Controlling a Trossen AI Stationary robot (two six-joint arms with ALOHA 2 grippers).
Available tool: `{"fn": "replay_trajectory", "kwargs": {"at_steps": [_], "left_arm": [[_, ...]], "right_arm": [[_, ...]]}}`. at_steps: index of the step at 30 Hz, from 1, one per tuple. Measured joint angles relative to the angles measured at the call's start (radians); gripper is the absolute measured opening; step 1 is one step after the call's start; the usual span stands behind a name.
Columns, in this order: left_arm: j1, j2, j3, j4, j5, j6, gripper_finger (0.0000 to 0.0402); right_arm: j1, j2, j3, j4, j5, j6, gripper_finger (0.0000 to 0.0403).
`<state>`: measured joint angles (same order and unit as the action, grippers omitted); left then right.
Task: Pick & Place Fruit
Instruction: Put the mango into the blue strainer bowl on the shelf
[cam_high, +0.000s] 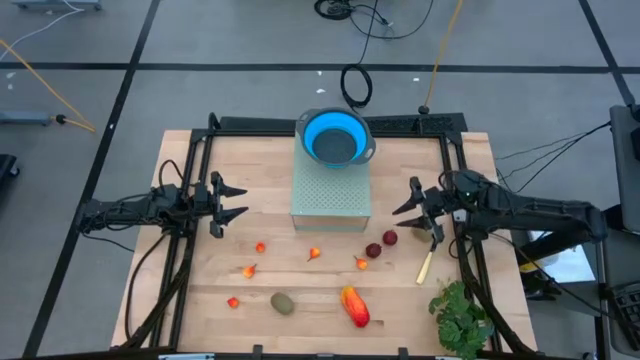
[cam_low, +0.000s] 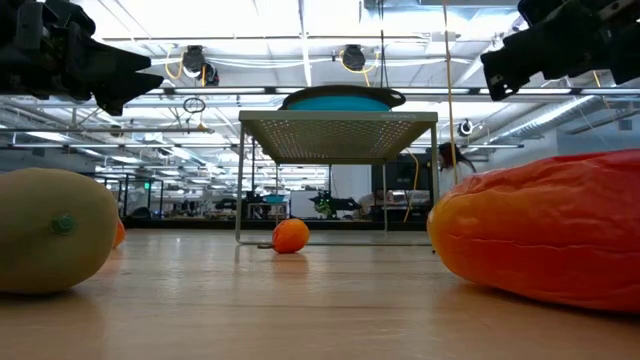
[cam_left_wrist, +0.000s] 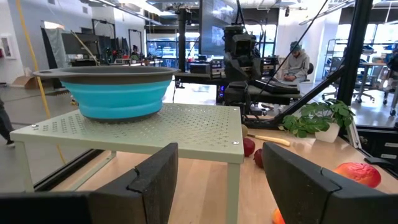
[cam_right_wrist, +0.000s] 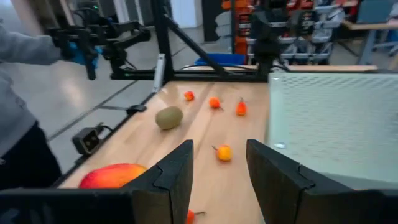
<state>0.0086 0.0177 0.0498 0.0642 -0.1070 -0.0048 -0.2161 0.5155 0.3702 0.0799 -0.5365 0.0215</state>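
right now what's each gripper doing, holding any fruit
left gripper: open, holding nothing, above the table left of the rack.
right gripper: open, holding nothing, right of the rack.

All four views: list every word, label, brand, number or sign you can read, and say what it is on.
None readable.
Blue bowl, perforated stand, toy fruit, knife: no print shows.
Room behind the table, in the low and wrist views: any signs or screens are too blurred to read.
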Motion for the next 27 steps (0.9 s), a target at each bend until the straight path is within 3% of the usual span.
{"fn": "replay_trajectory", "kwargs": {"at_steps": [10, 27], "left_arm": [[0.000, 0.000, 0.000, 0.000, 0.000, 0.000, 0.0234], [0.000, 0.000, 0.000, 0.000, 0.000, 0.000, 0.0234]], "right_arm": [[0.201, 0.136, 0.000, 0.120, 0.152, 0.045, 0.0141], [0.580, 0.333, 0.041, 0.261, 0.534, 0.128, 0.0141]]}}
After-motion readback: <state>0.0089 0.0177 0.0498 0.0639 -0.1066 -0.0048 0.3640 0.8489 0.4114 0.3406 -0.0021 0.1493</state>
